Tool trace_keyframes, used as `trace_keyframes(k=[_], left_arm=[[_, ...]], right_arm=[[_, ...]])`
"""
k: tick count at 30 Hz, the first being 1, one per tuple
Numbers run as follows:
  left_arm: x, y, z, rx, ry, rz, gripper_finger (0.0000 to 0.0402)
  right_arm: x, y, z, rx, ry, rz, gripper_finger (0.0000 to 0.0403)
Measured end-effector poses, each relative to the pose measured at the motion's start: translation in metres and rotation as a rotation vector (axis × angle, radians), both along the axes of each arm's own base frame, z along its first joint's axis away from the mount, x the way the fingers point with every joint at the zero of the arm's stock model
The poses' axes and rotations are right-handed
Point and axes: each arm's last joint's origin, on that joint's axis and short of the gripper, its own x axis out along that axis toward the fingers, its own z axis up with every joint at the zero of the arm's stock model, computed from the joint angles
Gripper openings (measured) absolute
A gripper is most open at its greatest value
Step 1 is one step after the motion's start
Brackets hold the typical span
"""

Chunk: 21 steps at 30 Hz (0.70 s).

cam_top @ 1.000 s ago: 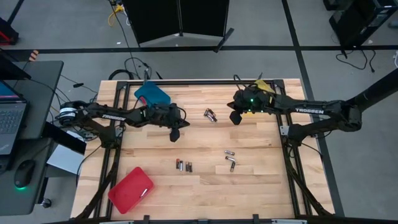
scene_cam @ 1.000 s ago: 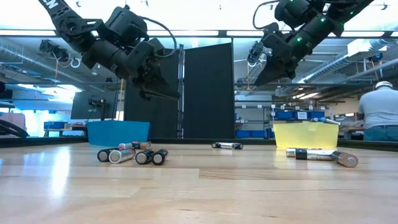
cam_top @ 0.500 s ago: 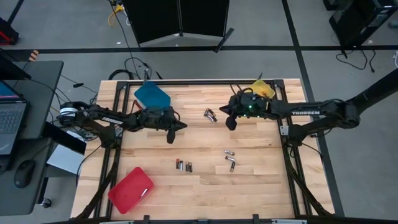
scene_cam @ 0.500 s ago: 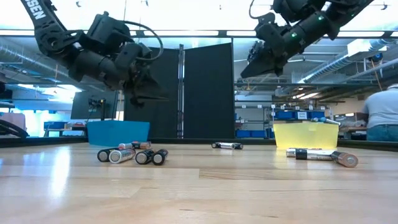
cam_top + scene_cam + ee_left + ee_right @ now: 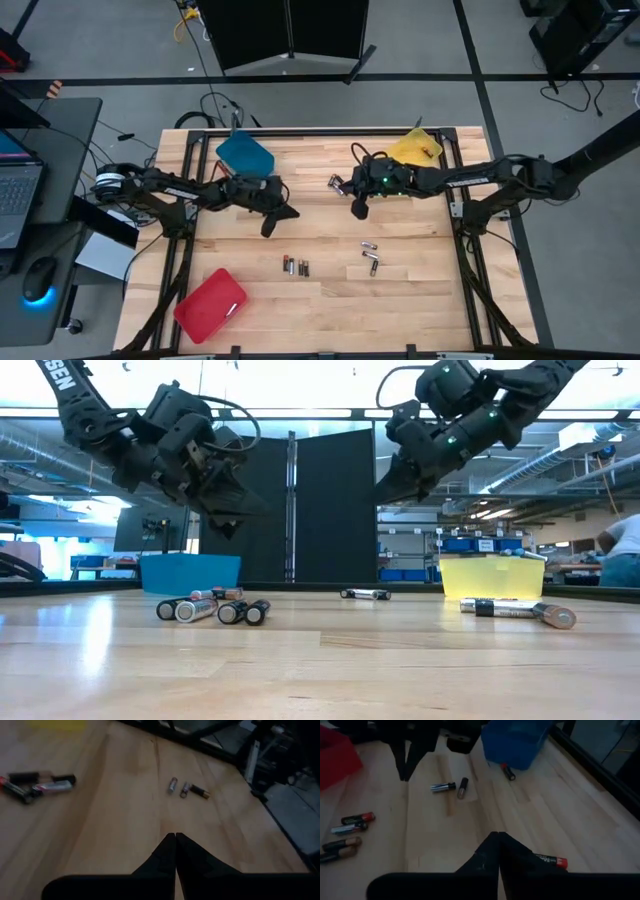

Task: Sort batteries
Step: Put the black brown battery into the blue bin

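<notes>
My right gripper (image 5: 358,210), fingers together and empty, hangs above the far middle of the table near a few batteries (image 5: 338,184); my left gripper (image 5: 267,228) is likewise pressed together. These cells look small, rigid and slick, likely to roll; I'd pinch one across its middle.

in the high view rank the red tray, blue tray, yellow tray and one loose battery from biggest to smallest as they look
1. red tray, biggest
2. blue tray, a little smaller
3. yellow tray, partly hidden by the right arm, so its place is unsure
4. battery, far the smallest
</notes>
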Motion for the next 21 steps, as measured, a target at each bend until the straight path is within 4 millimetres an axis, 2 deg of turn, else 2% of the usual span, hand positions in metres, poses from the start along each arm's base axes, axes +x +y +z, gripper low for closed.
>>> trace_keyframes(k=[5, 12, 16, 21], left_arm=[[0.005, 0.005, 0.001, 0.027, 0.181, -0.033, 0.0017], [0.012, 0.014, 0.024, 0.269, 0.492, 0.010, 0.0029], [0.016, 0.016, 0.038, 0.340, 0.519, -0.018, 0.0060], [0.016, 0.016, 0.038, 0.380, 0.531, -0.043, 0.0113]], right_arm=[[-0.001, -0.002, -0.002, -0.001, 0.014, -0.005, 0.0014], [-0.001, -0.002, -0.002, 0.001, 0.021, -0.006, 0.0033], [-0.001, -0.002, -0.002, -0.001, 0.023, -0.005, 0.0022], [-0.001, -0.002, -0.002, -0.005, 0.025, -0.002, 0.0013]])
